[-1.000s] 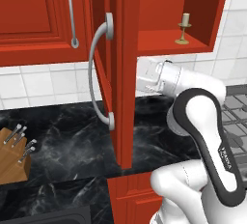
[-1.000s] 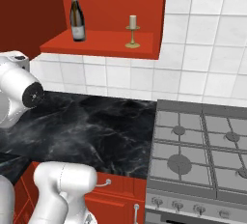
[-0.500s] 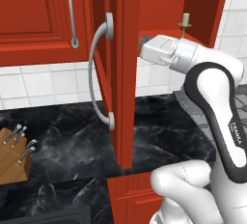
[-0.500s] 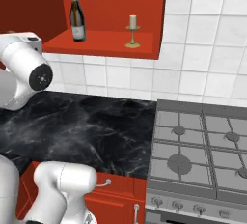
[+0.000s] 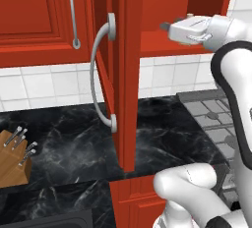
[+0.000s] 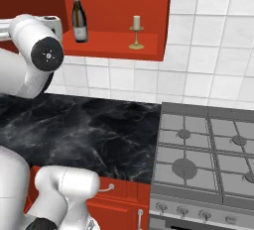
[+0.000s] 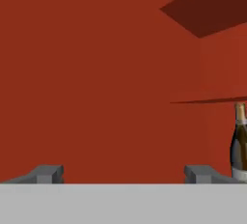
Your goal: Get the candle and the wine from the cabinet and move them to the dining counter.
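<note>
The red cabinet (image 6: 114, 45) stands open above the worktop. On its shelf the dark wine (image 6: 79, 16) bottle stands at the left and the small brass candle (image 6: 136, 33) to its right, both upright. My gripper (image 5: 166, 26) is raised to shelf height in front of the open cabinet, pointing at the inner side of the open door. In the hand view the gripper (image 7: 124, 174) is open with nothing between its fingertips (image 7: 46, 172). Red panel lies ahead, and the wine (image 7: 240, 141) sits at the right edge, well clear of the fingers.
The open cabinet door (image 5: 129, 74) stands edge-on with its long curved handle (image 5: 101, 74) left of my hand. A closed red door (image 5: 34, 11) is beside it. Below lie the black marble worktop (image 6: 89, 135), a knife block (image 5: 12, 158) and a gas hob (image 6: 208, 149).
My hand has risen from below the shelf to shelf height and now covers the candle in the left base view. The jaws stayed open; bottle and candle have not moved.
</note>
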Available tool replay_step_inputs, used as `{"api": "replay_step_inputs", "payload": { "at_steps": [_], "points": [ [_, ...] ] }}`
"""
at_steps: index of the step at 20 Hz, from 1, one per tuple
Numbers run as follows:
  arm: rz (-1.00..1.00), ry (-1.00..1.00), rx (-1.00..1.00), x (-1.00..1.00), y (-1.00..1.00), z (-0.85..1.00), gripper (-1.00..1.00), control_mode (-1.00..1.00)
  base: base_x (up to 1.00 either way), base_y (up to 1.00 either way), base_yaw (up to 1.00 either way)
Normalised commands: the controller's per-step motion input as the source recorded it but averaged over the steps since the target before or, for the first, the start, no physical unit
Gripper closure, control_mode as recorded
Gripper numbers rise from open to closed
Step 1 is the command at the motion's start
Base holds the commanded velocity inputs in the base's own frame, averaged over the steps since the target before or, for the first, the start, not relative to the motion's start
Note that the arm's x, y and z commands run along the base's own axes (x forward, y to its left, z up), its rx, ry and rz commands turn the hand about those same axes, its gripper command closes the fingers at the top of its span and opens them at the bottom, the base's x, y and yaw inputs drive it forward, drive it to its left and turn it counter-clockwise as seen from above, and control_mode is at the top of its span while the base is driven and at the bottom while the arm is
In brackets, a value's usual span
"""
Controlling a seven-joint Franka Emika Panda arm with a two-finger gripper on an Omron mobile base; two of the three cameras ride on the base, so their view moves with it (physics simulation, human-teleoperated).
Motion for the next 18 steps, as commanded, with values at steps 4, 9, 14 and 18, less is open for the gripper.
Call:
{"api": "replay_step_inputs", "payload": {
  "at_steps": [4,9,14,18],
  "points": [
    [-0.27,0.05,-0.21,0.00,-0.46,0.32,-1.00,-1.00,0.00,0.00,0.00],
    [-0.33,0.03,-0.21,0.00,-0.40,0.11,-1.00,-1.00,0.00,0.00,0.00],
    [-0.34,0.03,-0.19,0.00,-0.23,0.00,-1.00,-1.00,0.00,0.00,0.00],
    [-0.27,0.00,-0.11,0.00,0.00,0.00,-1.00,-1.00,0.00,0.00,0.00]
  ]
}}
